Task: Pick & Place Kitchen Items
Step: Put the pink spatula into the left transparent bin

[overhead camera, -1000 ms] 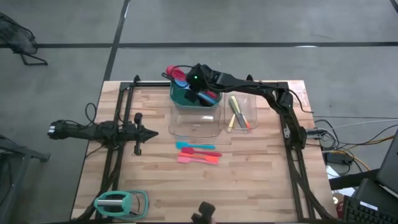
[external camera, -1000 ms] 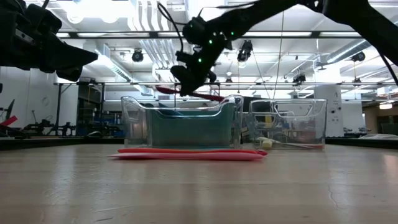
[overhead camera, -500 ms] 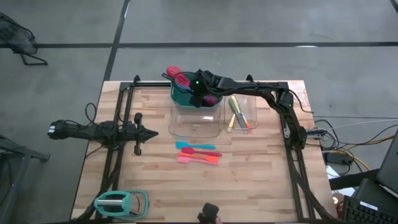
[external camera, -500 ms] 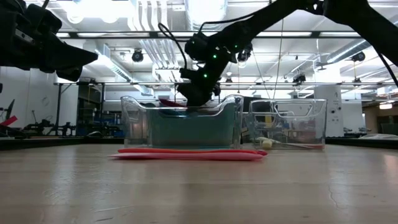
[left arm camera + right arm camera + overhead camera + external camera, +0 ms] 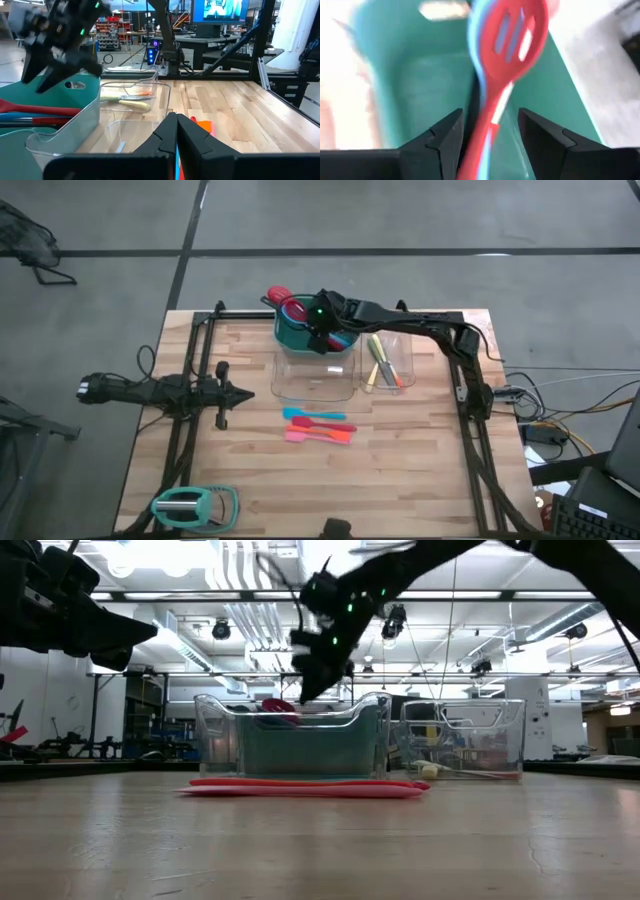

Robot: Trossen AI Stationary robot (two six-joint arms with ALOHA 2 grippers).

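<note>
A red slotted spoon [image 5: 512, 35] lies slanted in the green bin [image 5: 290, 338]. Its head [image 5: 283, 302] leans over the bin's far left rim, beside other utensils. My right gripper [image 5: 487, 117] hovers open over the bin [image 5: 324, 332]. Its fingers stand on either side of the spoon's handle, apart from it. Blue, pink and red utensils [image 5: 320, 425] lie flat on the table in front of the bins. My left gripper [image 5: 250, 393] waits shut at the table's left, pointing level.
An empty clear bin [image 5: 313, 380] stands just in front of the green one. A second clear bin [image 5: 388, 365] to the right holds yellow and orange utensils. A mint-green and grey gadget [image 5: 195, 503] lies at the near left corner.
My right gripper has dipped to the green bin's rim with the red slotted spoon, opened and let it go, then risen a little. The spoon, held above the bin a second ago, now rests inside it with its head over the far left rim.
</note>
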